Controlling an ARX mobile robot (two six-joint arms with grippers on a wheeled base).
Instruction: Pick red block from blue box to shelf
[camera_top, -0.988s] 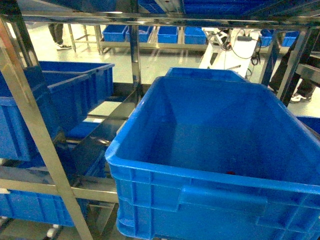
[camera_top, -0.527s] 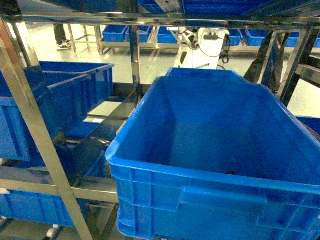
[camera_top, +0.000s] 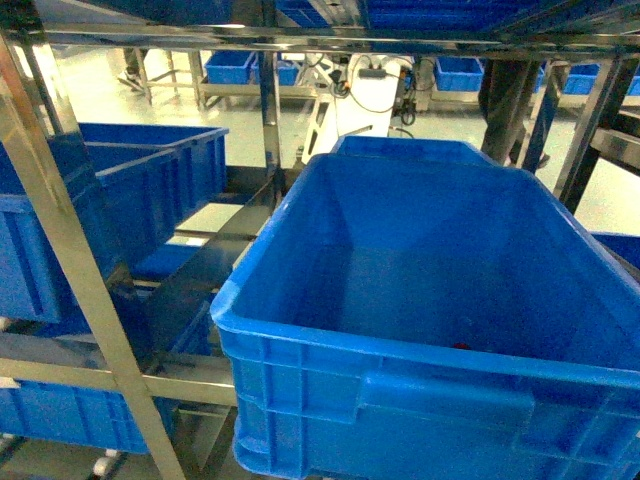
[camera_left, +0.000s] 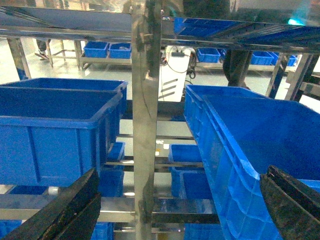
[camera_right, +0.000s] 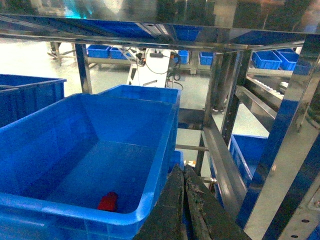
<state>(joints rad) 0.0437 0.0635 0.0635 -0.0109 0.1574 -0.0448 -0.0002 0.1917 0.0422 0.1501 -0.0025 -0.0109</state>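
No brand, label or writing can be read on anything in view.

Compared with a second ago, the near scene in the head view is unchanged: the large blue box sits in the same place on the shelf, with the same small speck of red low on its floor by the near wall. What differs is the background aisle, where a white machine with dangling cables now appears further to the left than it did, and a dark figure stands to its right.

The right wrist view shows the red block most clearly: it lies on the floor of the blue box, close to the near wall, with nothing touching it. The right gripper shows at the bottom of that view with its two dark fingers pressed together, holding nothing, outside the box just off its near right corner.

In the left wrist view the left gripper has its fingers spread wide, one in each lower corner of the frame, empty. A steel post of the shelf stands between them; how near it is to them is hard to judge. Another blue crate sits on the tier to the left
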